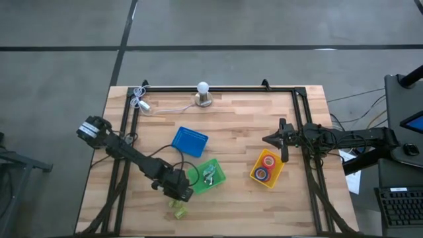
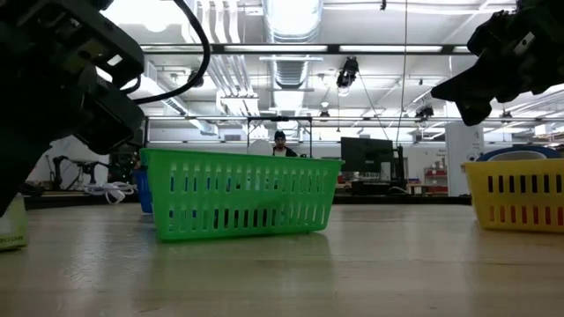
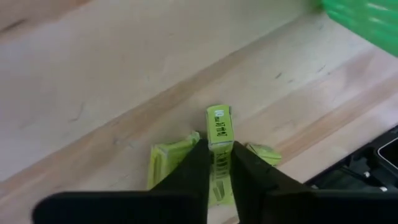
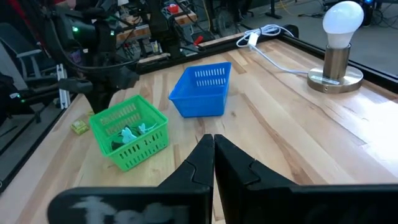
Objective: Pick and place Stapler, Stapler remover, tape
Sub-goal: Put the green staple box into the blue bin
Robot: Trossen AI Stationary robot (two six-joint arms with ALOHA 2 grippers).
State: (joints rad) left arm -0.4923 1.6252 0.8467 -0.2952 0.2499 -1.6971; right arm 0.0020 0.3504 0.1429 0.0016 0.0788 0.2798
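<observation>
The left gripper (image 1: 180, 198) is seen low over the near edge of the light wooden slatted table (image 1: 231, 125), its two dark fingers (image 3: 193, 171) set close on either side of a small yellow-green stapler (image 3: 219, 134) that lies flat on the boards just beside the green slotted plastic basket (image 1: 206, 176); whether the stapler is actually clamped cannot be told. In the high view the stapler (image 1: 177, 210) lies only a little way from the table's near edge, with little board left in front of it. Pale teal items (image 4: 129, 134) are seen inside the green basket, too small to identify. A blue slotted plastic basket (image 1: 190, 141) stands just behind the green one, nearer the table's middle. To the right, a yellow slotted plastic basket (image 1: 267, 168) holds ring-shaped rolls of tape (image 1: 269, 160), red and blue among them. The right gripper (image 1: 284, 147) is held above the table just behind the yellow basket, its fingers pressed together on nothing. A white bulb on a round metal base (image 1: 203, 94) stands at the far edge, with a white cable (image 1: 142, 99) beside it. Open board is left between the green and yellow baskets.
</observation>
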